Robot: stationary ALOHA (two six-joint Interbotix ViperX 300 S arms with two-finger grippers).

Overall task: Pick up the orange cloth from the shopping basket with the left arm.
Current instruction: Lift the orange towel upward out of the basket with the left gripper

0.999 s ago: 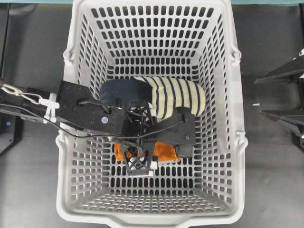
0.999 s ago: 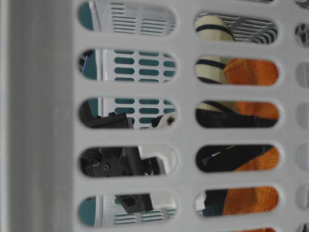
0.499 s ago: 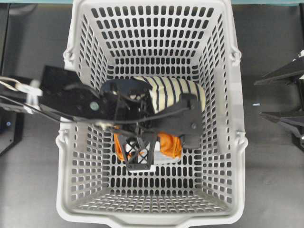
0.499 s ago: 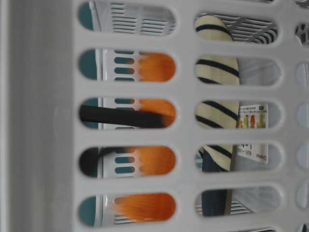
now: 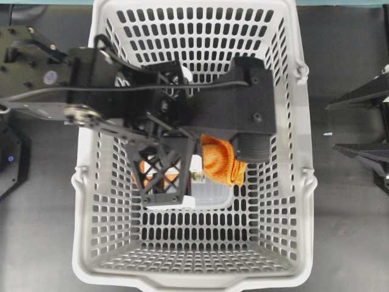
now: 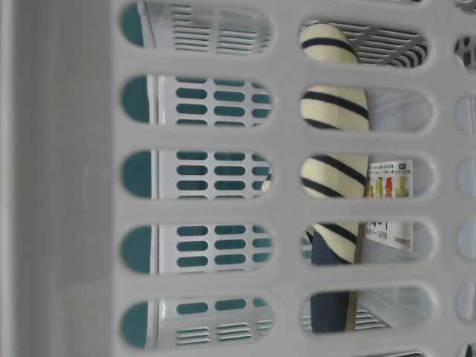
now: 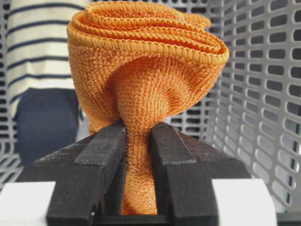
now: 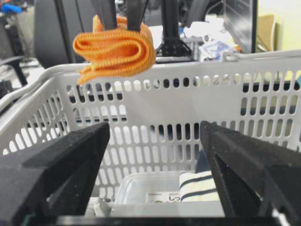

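Observation:
The orange cloth (image 5: pixel 222 161) hangs bunched from my left gripper (image 5: pixel 182 182), raised over the middle of the grey shopping basket (image 5: pixel 304 182). In the left wrist view the black jaws are shut on a pinched fold of the cloth (image 7: pixel 141 61), at the left gripper (image 7: pixel 138 141). From the right wrist view the cloth (image 8: pixel 115 49) hangs above the basket's rim (image 8: pixel 188 66). My right gripper (image 8: pixel 155 155) is open and empty outside the basket, at the overhead view's right edge (image 5: pixel 364 121). The table-level view shows no cloth.
A navy and cream striped slipper (image 7: pixel 37 47) lies on the basket floor and shows through the wall slots (image 6: pixel 335 104). A clear plastic container (image 5: pixel 209 191) with a label (image 6: pixel 387 178) lies beside it. The left arm covers the slipper from overhead.
The left gripper has risen from the basket floor to above the rim with the orange cloth in it. The cloth has left the table-level view. The right arm has not moved.

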